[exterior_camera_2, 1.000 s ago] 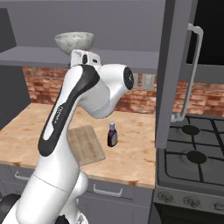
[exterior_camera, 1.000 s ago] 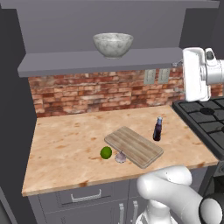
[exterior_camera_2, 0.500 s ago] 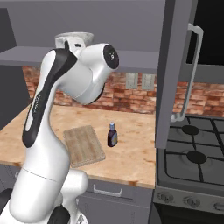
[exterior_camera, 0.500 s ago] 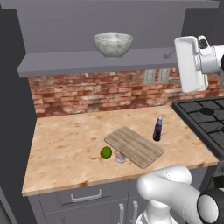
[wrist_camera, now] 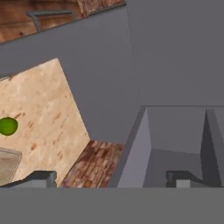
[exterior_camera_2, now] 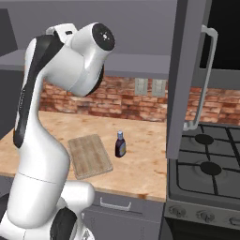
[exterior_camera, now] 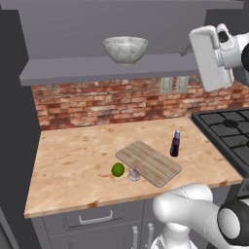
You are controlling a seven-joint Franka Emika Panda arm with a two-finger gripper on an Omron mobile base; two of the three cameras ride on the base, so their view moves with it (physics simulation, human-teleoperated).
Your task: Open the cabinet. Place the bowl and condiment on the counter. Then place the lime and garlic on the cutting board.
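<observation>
The cabinet (exterior_camera: 73, 73) stands open, and its right door (exterior_camera_2: 185, 70) hangs edge-on beside the stove. On its shelf sits the marbled bowl (exterior_camera: 125, 48). The dark condiment (exterior_camera: 175, 143) (exterior_camera_2: 120, 144) stands on the counter (exterior_camera: 73, 165) just right of the cutting board (exterior_camera: 148, 163) (exterior_camera_2: 90, 155). The lime (exterior_camera: 117, 169) (wrist_camera: 7, 126) and the pale garlic (exterior_camera: 133, 174) lie on the counter off the board's left corner. My gripper (wrist_camera: 111, 179) is open and empty, high up at shelf level, to the right of the bowl. Its white hand (exterior_camera: 209, 58) faces the cabinet.
A gas stove (exterior_camera: 228, 136) (exterior_camera_2: 206, 168) adjoins the counter on the right. A brick backsplash (exterior_camera: 107, 104) with wall outlets (exterior_camera: 174, 85) runs behind. The door's silver handle (exterior_camera_2: 204, 79) juts to the right. Grey drawers (exterior_camera: 92, 219) sit below the counter.
The arm has risen and swung left, carrying the hand up toward the shelf; in the right base view it now covers the bowl. The gripper has stayed open. Nothing on the counter moved.
</observation>
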